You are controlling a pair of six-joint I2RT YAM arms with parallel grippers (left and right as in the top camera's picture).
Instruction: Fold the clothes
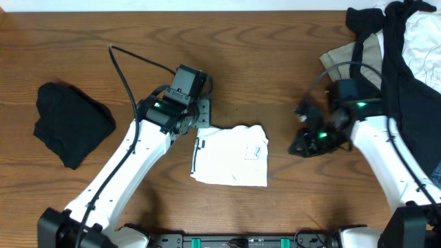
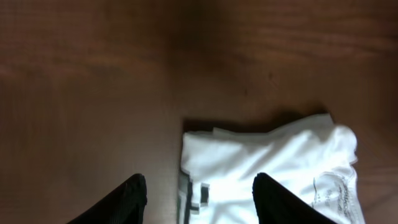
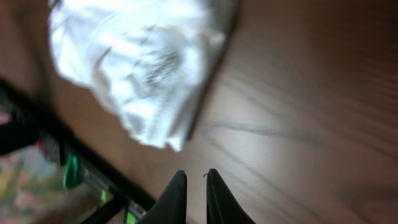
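A white T-shirt (image 1: pixel 231 156) lies folded into a small rectangle on the wooden table in the middle; it also shows in the left wrist view (image 2: pixel 273 162) and the right wrist view (image 3: pixel 137 62). My left gripper (image 1: pixel 202 116) hovers open over the shirt's far left corner, its fingers (image 2: pixel 199 179) spread on either side of the collar edge and holding nothing. My right gripper (image 1: pixel 298 145) is to the right of the shirt, apart from it. Its fingers (image 3: pixel 196 174) are nearly together with nothing between them.
A crumpled black garment (image 1: pixel 72 124) lies at the far left. A pile of black (image 1: pixel 400 62), beige (image 1: pixel 351 55) and white (image 1: pixel 424 34) clothes fills the back right corner, behind the right arm. The table's front edge has a black rail (image 3: pixel 74 162).
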